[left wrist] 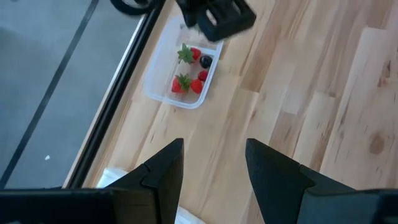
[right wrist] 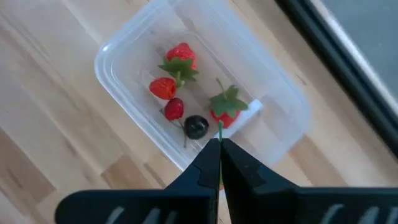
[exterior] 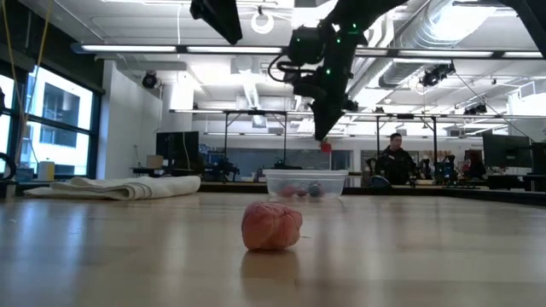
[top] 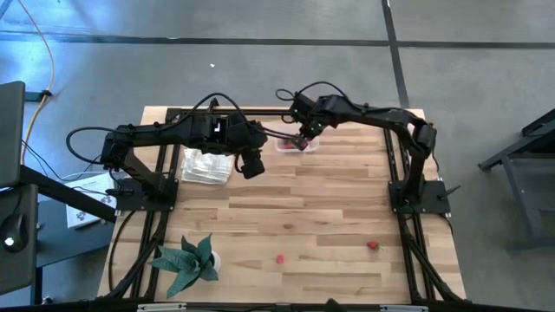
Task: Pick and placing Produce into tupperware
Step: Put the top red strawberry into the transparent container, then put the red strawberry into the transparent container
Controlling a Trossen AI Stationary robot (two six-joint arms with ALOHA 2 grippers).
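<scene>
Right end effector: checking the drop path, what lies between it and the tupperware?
Nothing: the right end effector hangs over the tupperware with only air between, per the right wrist view.

green leafy plant (top: 188,263), white folded cloth (top: 205,165)

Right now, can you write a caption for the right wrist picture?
Right gripper dangles a green stem over the tupperware holding five berries.

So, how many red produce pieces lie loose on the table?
2: one small red piece right of the green leafy plant, another farther right. Arms may hide others.
</scene>
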